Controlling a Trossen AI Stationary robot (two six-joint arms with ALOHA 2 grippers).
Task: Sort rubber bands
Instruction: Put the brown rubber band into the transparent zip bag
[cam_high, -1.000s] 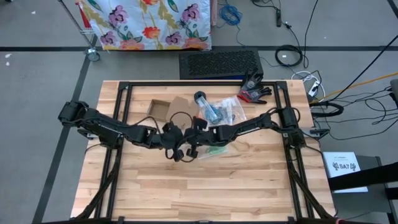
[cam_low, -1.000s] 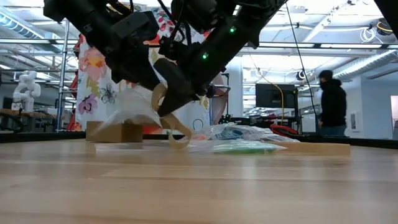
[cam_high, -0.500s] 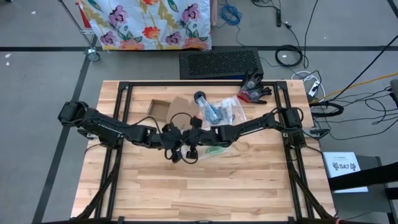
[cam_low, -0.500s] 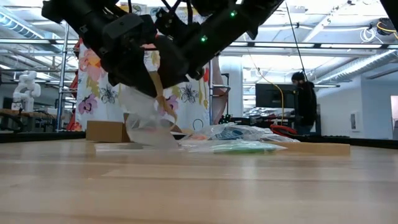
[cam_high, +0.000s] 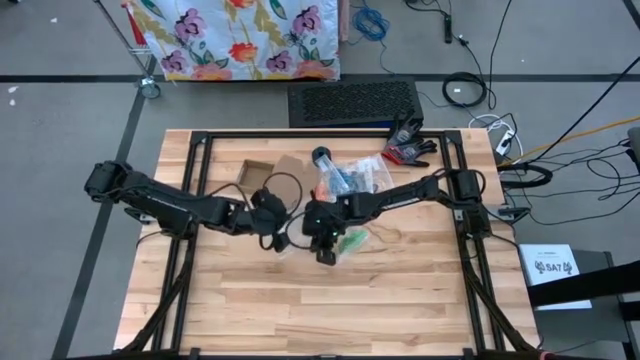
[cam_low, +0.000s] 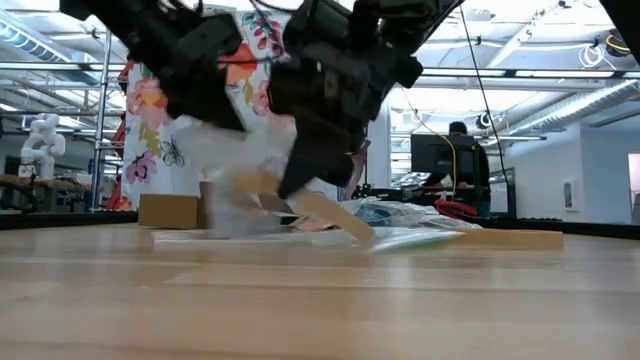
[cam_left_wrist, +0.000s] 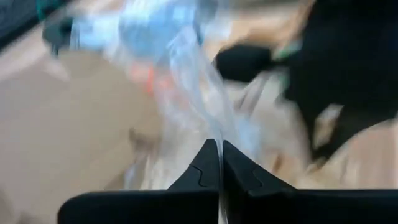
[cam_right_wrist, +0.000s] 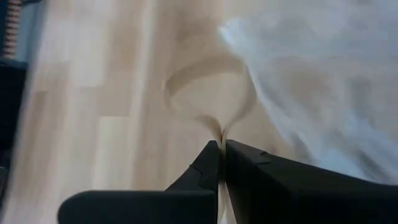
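Note:
My left gripper (cam_high: 281, 238) (cam_left_wrist: 219, 165) is shut on a clear plastic bag (cam_left_wrist: 186, 81) (cam_low: 225, 165) near the middle of the table. My right gripper (cam_high: 328, 256) (cam_right_wrist: 221, 152), just to its right and nearer the near edge, is shut on a wide tan rubber band (cam_right_wrist: 208, 93). In the low view the band (cam_low: 330, 215) shows as a slanting tan strip running down from the bag. More bags holding blue and orange bands (cam_high: 350, 180) lie behind the grippers. A bag of green bands (cam_high: 352, 240) lies beside my right gripper. My left gripper pinches the clear bag's film (cam_left_wrist: 214, 134) between its two shut fingers. The film stretches away from the fingertips toward the other arm; one layer or several, I cannot tell. My right gripper pinches the tan band at one point of its loop (cam_right_wrist: 221, 134), both sides of the strip pressed together. The rest of the loop stands open beyond the fingertips, over the wood.
A small cardboard box (cam_high: 255, 175) and a clear jar (cam_high: 322, 158) sit toward the far edge, with black and red gloves (cam_high: 408, 145) at the far right. The table's near half (cam_high: 330, 310) is bare wood. A person stands far behind the table (cam_low: 462, 165).
My right gripper has swung from beside the left gripper toward the near edge and the right, drawing the tan band with it; the band hung as a loop before and now slants out long. My left arm has barely moved with the bag.

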